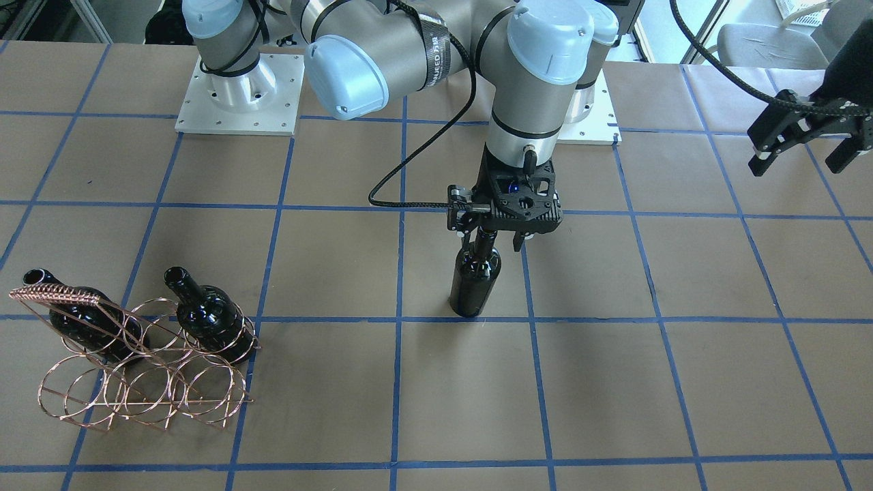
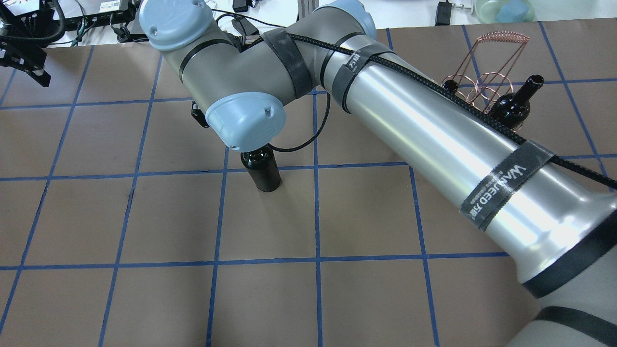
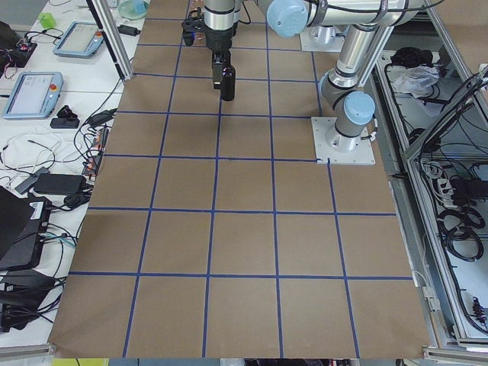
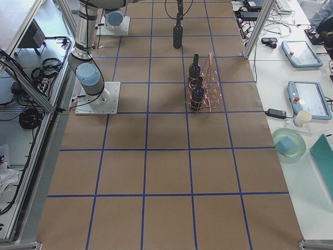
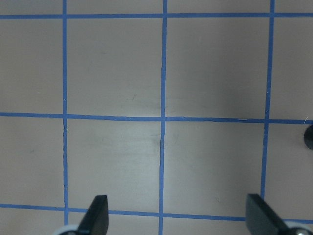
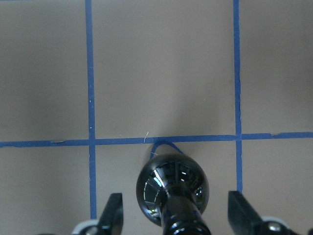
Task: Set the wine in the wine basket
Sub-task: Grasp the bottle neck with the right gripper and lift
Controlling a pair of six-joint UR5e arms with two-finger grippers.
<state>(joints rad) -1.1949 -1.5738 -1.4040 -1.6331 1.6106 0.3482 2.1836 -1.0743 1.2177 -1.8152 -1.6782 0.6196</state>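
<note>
The glossy black wine bottle (image 1: 475, 276) stands upright mid-table. The right gripper (image 1: 492, 239) straddles its neck, fingers (image 6: 111, 215) spread wide, clear of the glass.

Wine (image 1: 474, 283) upright on table (image 1: 682, 382), wine basket (image 1: 58, 295) well apart, two bottles (image 1: 204, 317) in it

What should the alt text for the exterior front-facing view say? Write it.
The open right hand straddles the neck of an upright black wine bottle mid-frame. At lower left, a copper wine basket holds two more bottles; the left hand hangs open at upper right.
</note>
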